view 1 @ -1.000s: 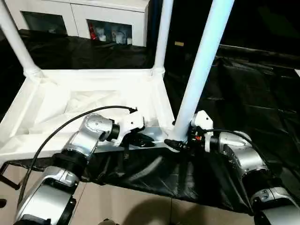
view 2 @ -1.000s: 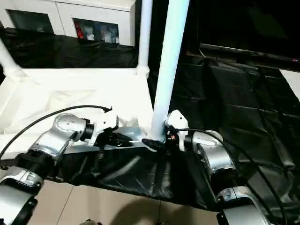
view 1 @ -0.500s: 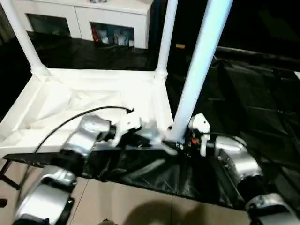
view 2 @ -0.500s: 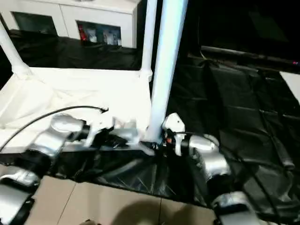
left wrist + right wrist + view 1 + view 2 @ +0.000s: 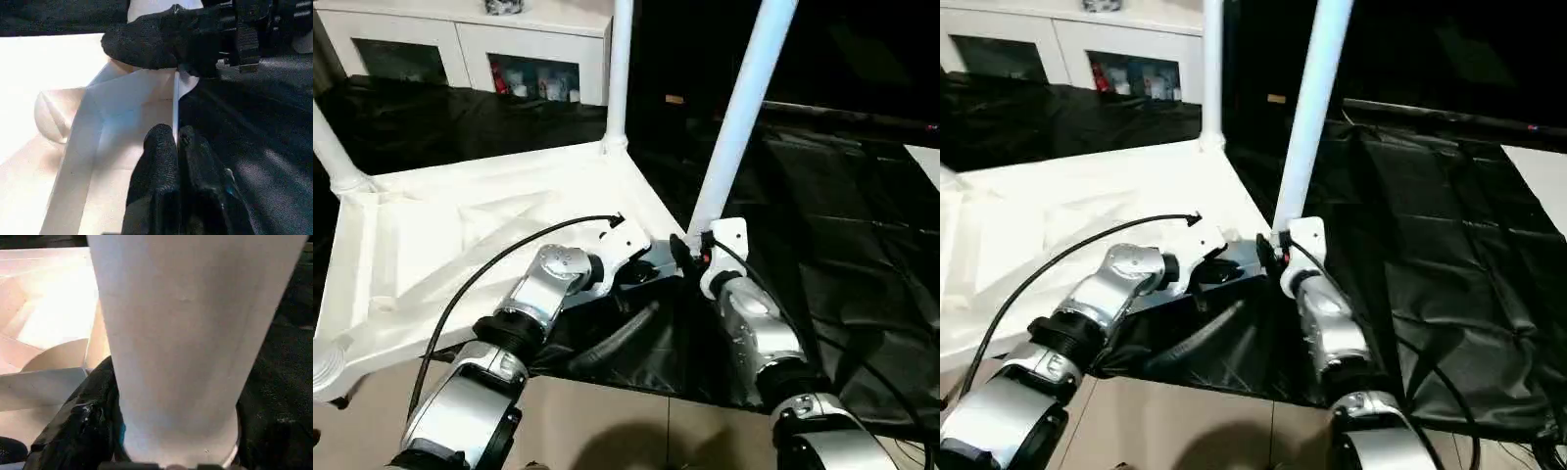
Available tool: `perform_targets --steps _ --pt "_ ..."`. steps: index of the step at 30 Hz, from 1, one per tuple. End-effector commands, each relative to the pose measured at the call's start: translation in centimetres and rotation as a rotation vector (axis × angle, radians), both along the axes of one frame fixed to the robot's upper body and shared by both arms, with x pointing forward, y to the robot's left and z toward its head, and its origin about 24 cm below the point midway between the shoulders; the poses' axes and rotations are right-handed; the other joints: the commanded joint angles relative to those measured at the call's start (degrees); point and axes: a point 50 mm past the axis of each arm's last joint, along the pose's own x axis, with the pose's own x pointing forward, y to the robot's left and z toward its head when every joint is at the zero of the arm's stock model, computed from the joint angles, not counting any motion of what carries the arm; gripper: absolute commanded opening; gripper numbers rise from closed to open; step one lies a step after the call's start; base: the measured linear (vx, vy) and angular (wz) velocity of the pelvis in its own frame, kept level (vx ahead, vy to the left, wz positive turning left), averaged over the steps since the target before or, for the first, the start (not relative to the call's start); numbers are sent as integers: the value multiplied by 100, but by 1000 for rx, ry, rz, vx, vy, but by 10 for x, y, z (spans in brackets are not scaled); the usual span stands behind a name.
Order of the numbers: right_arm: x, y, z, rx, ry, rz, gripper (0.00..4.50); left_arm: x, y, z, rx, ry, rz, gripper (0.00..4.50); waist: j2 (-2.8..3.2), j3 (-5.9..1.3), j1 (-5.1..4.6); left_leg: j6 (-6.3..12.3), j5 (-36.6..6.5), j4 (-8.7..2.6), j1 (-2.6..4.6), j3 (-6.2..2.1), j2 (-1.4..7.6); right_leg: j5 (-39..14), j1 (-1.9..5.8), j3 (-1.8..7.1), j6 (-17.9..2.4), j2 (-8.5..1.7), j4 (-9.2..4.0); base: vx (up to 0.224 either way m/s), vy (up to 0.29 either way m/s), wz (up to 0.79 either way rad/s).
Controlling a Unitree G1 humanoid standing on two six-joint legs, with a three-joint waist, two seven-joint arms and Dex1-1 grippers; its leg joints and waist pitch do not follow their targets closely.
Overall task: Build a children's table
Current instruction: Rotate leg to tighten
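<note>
1. The tabletop (image 5: pixel 460 245) lies underside up on black sheeting (image 5: pixel 842 245); legs stand in its corners
2. Left gripper (image 5: pixel 177 142) is pinched on the tabletop's near rim
3. Right gripper (image 5: pixel 683 257) clasps the near leg (image 5: pixel 734 127) at its base, beside that rim

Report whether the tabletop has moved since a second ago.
Yes. The tabletop has turned. Its far edge ran parallel to the front of the cabinet and now slants against it, with the left end nearer the robot.
</note>
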Motion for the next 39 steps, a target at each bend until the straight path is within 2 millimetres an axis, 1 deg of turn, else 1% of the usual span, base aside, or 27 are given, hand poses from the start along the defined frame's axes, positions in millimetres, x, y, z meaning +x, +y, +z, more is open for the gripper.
perform_targets --steps 1,2,5,6,8,9,10,11,12,13,14,15,16,17,19,20,21,23,24,26,29,30,32,35,36,38,39 --pt "-4 43 6 40 -23 176 339 -6 -18 -6 0 17 -38 0 24 -267 -11 -23 -2420 -473 67 -44 71 -2573 147 93 -695 -183 -498 0 0 0" --pt "-2 32 8 39 -28 189 346 -6 -10 -4 -6 13 -68 0 36 -266 -11 -9 -2473 -470 77 -39 68 -2492 145 100 -765 -181 -489 0 0 0" --pt "0 12 9 22 -30 216 380 -8 1 -1 -46 39 -104 0 24 -276 -13 44 -2375 -472 34 -35 67 -2321 200 106 -846 -191 -460 0 0 0" --pt "-1 5 11 4 -43 249 384 -9 6 2 -65 43 -137 0 19 -289 -8 87 -2182 -454 38 -13 77 -2059 203 122 -955 -196 -434 0 0 0" --pt "-1 1 12 -14 -53 268 391 -10 9 3 -66 49 -155 0 15 -298 9 151 -1982 -439 34 6 81 -1885 218 129 -1054 -195 -410 0 0 0" --pt "-2 -9 18 -48 -81 367 391 -13 18 4 -61 63 -209 0 -34 -311 22 203 -1815 -415 33 28 78 -1743 227 134 -1110 -199 -392 0 0 0" --pt "-3 -10 19 -55 -86 394 391 -13 20 4 -60 67 -221 0 -20 -323 43 241 -1705 -405 25 30 74 -1609 252 134 -1130 -198 -367 0 0 0" --pt "-3 -11 20 -59 -89 410 391 -14 21 4 -59 70 -227 0 -18 -336 57 334 -1427 -389 13 45 76 -1271 268 137 -1212 -204 -329 0 0 0" --pt "-7 -15 22 -81 -100 497 391 -15 26 5 -52 80 -249 0 -21 -337 65 401 -1243 -381 9 48 95 -988 279 130 -1309 -201 -294 51 -15 2" --pt "-10 -17 24 -93 -105 560 391 -16 28 6 -51 87 -265 0 -32 -335 62 435 -1174 -363 19 66 96 -854 265 136 -1353 -193 -283 51 -15 2" --pt "-17 -21 26 -110 -103 694 391 -19 33 9 -50 103 -302 0 -32 -356 68 538 -1033 -340 1 54 99 -534 312 124 -1449 -188 -220 58 -6 1" --pt "-20 -23 26 -114 -94 755 391 -20 36 9 -47 107 -324 0 -26 -355 82 663 -887 -321 5 66 102 -226 313 126 -1548 -183 -188 59 2 -1" --pt "-23 -25 26 -124 -84 810 391 -22 39 10 -40 114 -345 0 -24 -352 83 701 -854 -323 3 65 104 -138 317 125 -1602 -180 -177 59 2 -1" --pt "-26 -27 26 -136 -68 865 391 -24 43 9 -28 124 -366 0 8 -355 90 739 -799 -308 10 69 101 26 316 125 -1682 -179 -151 0 0 0" --pt "-27 -29 26 -142 -56 895 391 -26 47 9 -14 128 -382 0 8 -353 112 733 -772 -304 29 84 117 116 318 115 -1754 -163 -137 0 0 0" --pt "-27 -29 27 -144 -53 905 374 -26 48 9 -11 129 -388 0 13 -356 120 713 -772 -300 41 89 126 134 316 111 -1780 -155 -127 0 0 0" --pt "-27 -30 27 -154 -41 933 374 -27 51 9 -3 133 -402 0 48 -347 133 674 -849 -310 51 90 134 28 312 110 -1781 -160 -132 0 0 0" --pt "-28 -30 27 -174 -32 963 352 -29 54 9 16 138 -423 0 30 -342 142 617 -957 -315 56 95 137 -133 310 110 -1749 -162 -148 0 0 0" --pt "-27 -30 28 -178 -31 971 337 -29 56 9 29 139 -437 0 48 -322 161 490 -1198 -333 70 98 138 -490 290 121 -1681 -170 -184 0 0 0" --pt "-27 -30 29 -174 -28 980 327 -29 57 10 32 140 -442 0 29 -311 173 373 -1387 -344 77 96 138 -860 280 133 -1571 -179 -218 0 0 0" --pt "-30 -30 28 -171 -4 1014 304 -29 58 11 44 140 -456 0 16 -302 187 245 -1561 -356 85 98 141 -1257 258 137 -1431 -183 -250 0 0 0" --pt "-30 -30 27 -168 -1 1016 294 -29 58 11 45 141 -457 0 22 -299 190 214 -1581 -359 90 101 145 -1311 245 142 -1408 -186 -254 0 0 0" --pt "-31 -30 26 -154 5 1020 282 -28 59 12 45 142 -457 0 4 -304 190 192 -1558 -358 88 105 147 -1326 246 142 -1380 -185 -253 0 0 0" --pt "-34 -28 23 -108 25 1021 276 -28 59 13 39 147 -448 0 18 -314 196 205 -1431 -356 73 104 145 -1173 258 137 -1389 -179 -231 0 0 0" --pt "-35 -27 21 -91 34 1009 276 -28 60 12 37 151 -437 0 24 -322 198 224 -1319 -348 65 105 142 -973 270 133 -1420 -173 -206 0 0 0" --pt "-36 -26 15 -48 57 945 274 -25 57 8 43 149 -383 0 13 -321 195 243 -1279 -343 66 116 141 -865 266 138 -1447 -166 -198 0 0 0" --pt "-35 -23 8 -37 70 858 274 -22 51 5 32 149 -326 0 5 -317 197 222 -1295 -351 64 106 135 -938 266 130 -1445 -177 -208 0 0 0"
